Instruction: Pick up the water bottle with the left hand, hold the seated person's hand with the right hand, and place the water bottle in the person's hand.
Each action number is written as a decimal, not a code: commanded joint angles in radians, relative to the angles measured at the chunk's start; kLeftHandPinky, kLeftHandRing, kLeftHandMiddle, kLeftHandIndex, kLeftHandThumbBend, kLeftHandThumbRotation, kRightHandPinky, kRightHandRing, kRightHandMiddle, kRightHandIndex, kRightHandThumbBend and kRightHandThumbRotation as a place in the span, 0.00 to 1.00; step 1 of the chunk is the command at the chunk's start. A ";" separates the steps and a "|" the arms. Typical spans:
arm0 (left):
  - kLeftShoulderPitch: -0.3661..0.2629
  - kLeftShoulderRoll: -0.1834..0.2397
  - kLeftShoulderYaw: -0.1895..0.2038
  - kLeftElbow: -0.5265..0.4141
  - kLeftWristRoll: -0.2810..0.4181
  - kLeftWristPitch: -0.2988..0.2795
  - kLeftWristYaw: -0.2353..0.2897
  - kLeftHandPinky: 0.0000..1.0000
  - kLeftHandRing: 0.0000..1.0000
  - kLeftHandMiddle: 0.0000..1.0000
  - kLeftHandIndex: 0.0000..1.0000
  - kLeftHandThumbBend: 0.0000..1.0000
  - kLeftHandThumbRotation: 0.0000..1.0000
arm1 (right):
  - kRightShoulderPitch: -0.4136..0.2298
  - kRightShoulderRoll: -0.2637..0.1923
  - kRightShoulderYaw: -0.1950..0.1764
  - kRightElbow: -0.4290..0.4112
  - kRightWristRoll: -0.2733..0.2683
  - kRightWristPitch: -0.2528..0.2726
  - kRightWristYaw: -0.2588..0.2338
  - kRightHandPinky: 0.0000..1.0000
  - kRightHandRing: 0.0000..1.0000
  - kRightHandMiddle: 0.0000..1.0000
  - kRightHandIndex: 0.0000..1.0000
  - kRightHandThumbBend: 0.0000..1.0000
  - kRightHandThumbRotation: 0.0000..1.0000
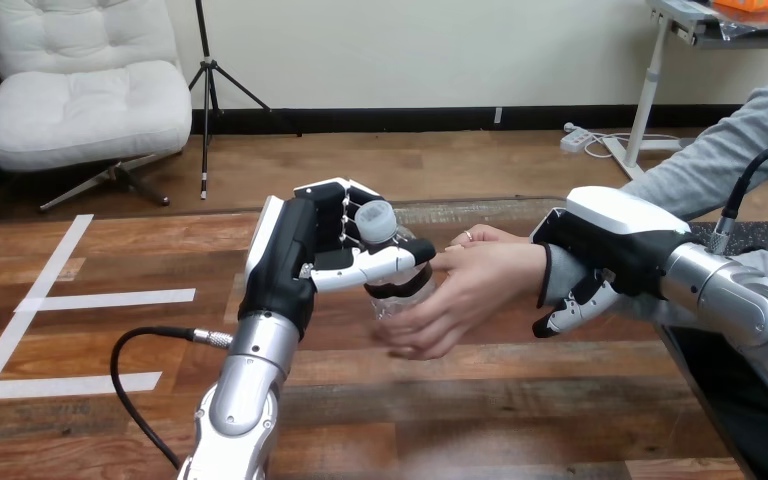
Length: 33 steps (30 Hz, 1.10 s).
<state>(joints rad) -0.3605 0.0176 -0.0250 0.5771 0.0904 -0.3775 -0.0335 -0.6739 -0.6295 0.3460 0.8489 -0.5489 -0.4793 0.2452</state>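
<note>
A clear water bottle [392, 268] with a pale cap stands upright above the table's middle, and my left hand [295, 250] is shut on it, thumb across its front. The person's hand [470, 285] comes in from the right and cups the bottle's right side and bottom with curled fingers. My right hand [610, 250] lies over the person's wrist [552, 275], its fingers curled down around it.
The wooden table [440, 400] carries white tape lines [80, 300] at the left. A black cable [130, 360] loops beside my left forearm. The person's grey sleeve [720, 160] runs off to the upper right.
</note>
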 commanded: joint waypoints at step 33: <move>-0.192 -0.023 -0.013 0.178 0.053 -0.129 0.076 0.33 0.37 0.42 0.40 0.79 0.00 | -0.055 -0.004 -0.049 -0.074 0.040 -0.003 -0.017 0.25 0.29 0.33 0.32 0.71 0.00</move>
<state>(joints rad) -0.4545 0.0002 -0.0290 0.7371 0.1342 -0.4697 0.0263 -0.6735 -0.6332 0.3459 0.8487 -0.5489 -0.4707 0.2452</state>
